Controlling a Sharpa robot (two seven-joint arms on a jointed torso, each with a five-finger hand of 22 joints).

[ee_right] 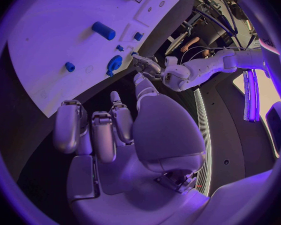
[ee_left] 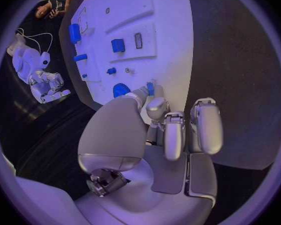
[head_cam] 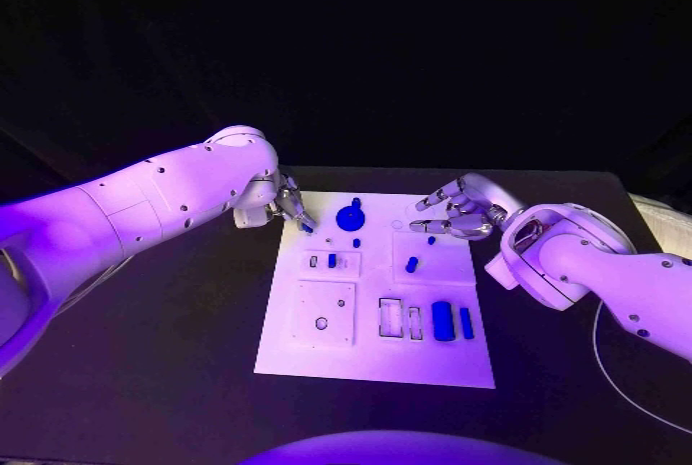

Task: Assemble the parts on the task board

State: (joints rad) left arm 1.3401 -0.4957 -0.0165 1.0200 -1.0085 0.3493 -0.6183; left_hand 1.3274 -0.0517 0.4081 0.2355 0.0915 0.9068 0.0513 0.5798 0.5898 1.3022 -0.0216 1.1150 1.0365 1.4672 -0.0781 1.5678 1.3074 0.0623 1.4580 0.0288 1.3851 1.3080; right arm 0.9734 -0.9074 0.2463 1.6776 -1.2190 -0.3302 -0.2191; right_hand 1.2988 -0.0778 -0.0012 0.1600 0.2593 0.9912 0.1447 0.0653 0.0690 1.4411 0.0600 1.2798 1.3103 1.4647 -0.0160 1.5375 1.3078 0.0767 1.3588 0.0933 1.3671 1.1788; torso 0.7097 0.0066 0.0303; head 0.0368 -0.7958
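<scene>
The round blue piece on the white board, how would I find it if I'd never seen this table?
Start at the task board, the white plate in the middle of the black table. Go to its far edge, between the left hand and the right hand. The round blue part sits there, nearer the left hand; it is a wide disc, while the other blue parts are small pegs or straight bars.

Violet light washes a dim scene; the task board (head_cam: 378, 357) glows brightest against a black bench (head_cam: 144, 385). Both wrist views bulge, bending straight edges toward dark circular rims.
</scene>
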